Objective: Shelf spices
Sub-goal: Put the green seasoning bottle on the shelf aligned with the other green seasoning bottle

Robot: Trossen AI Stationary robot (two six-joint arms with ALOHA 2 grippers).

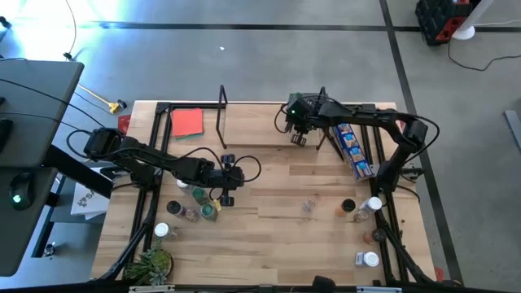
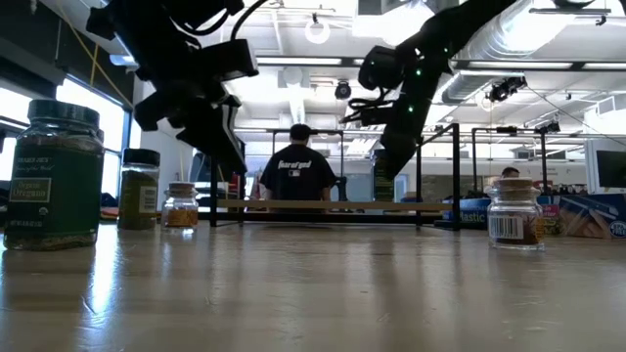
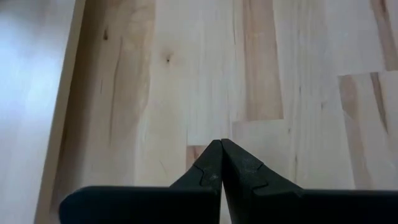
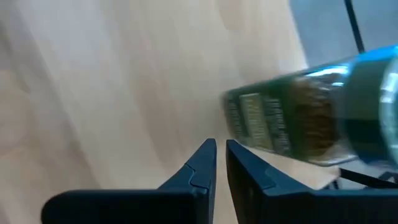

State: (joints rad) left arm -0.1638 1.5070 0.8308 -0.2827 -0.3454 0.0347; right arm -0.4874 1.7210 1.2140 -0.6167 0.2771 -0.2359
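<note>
**High view: both grippers empty, jars scattered**

Left gripper (image 1: 227, 181) pinched fully shut on nothing, beside the near-left jars (image 1: 195, 207). Shelf (image 1: 269, 134) at the far edge. Right gripper (image 1: 299, 137) nearly shut, probably empty, near it. Jars are rigid, light, slick glass; grip mid-body, below the cap.

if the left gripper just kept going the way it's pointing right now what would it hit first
Most likely the bare wooden table. The left gripper, shut and empty, points down at plain boards with no jar in its line in the left wrist view. How far above the wood it is, I cannot tell.
</note>
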